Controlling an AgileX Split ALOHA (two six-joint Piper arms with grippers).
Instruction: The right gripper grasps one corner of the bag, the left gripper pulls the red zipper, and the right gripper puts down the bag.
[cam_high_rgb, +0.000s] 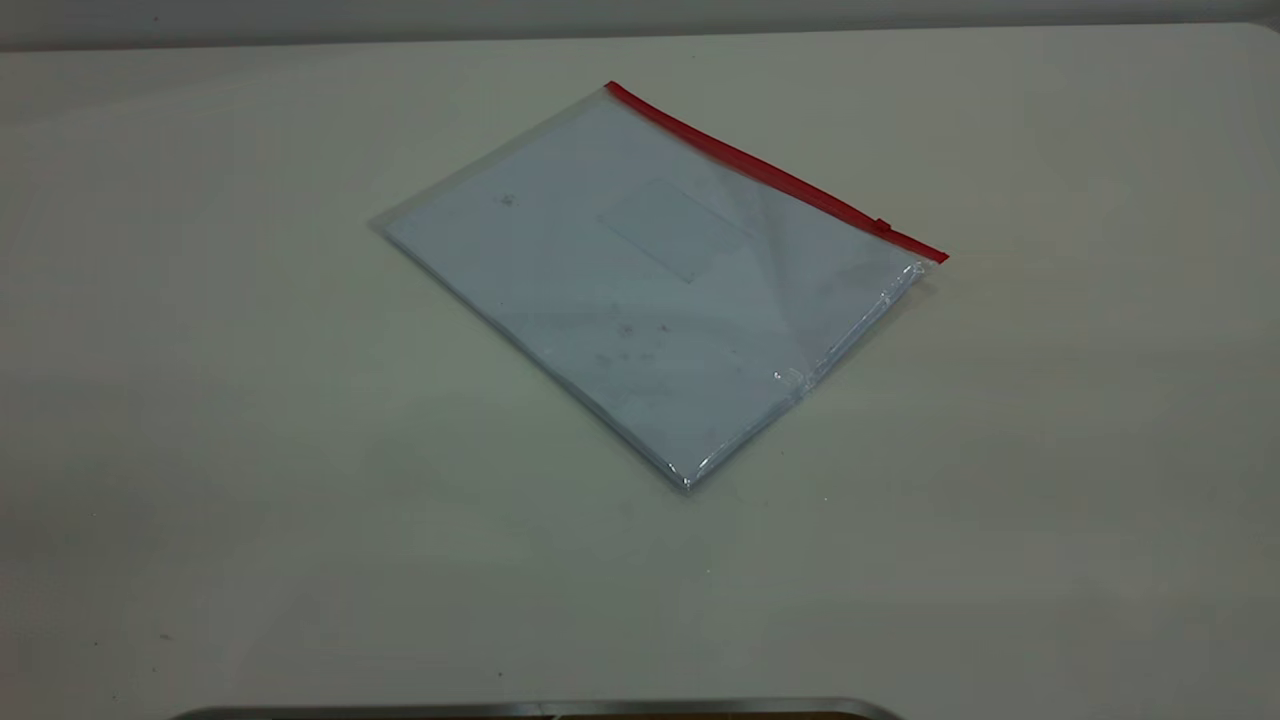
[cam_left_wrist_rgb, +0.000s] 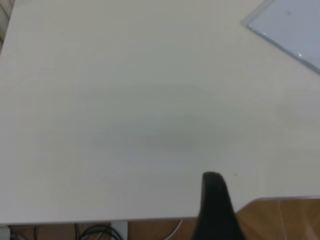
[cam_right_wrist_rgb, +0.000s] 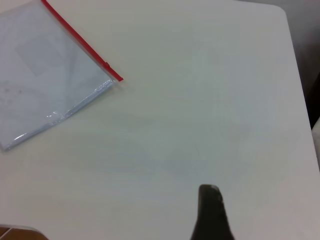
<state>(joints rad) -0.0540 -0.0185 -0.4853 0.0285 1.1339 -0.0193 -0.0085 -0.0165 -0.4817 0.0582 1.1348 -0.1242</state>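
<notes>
- Fingertip of the right gripper (cam_right_wrist_rgb: 210, 212) is showing in its wrist view, over bare table (cam_high_rgb: 200, 450), well apart from the bag (cam_high_rgb: 650, 290); only one dark finger is in view, so I cannot tell whether it is open or shut, and nothing is showing held.
- Left gripper (cam_left_wrist_rgb: 216, 207) is likewise showing a single dark finger, sitting near the table's front edge; opening cannot be told, and nothing is seen in it.
- Neither arm is appearing in the exterior view, so both look parked; the grasp step is not yet begun.
- Bag is lying flat at mid-table, turned at an angle, white paper inside, nothing touching it.
- Zipper (cam_high_rgb: 770, 175) is running along the far long edge; the slider (cam_high_rgb: 883, 226) is sitting close to the right-hand end.
- Corner (cam_high_rgb: 925, 262) at that right end is nearest the right arm's side and probably the one to take.
- Advice: be coming in low and open wide, pinching only clear plastic beside the red strip and keeping off the slider, so the left gripper has room to pull.
- Bag is flat on the table, so getting a finger under the edge could be hard; it may slide.
- Hard to make out: whether the zipper is closed along its length.
- Left wrist view is cutting the bag off, showing only one clear corner.
</notes>
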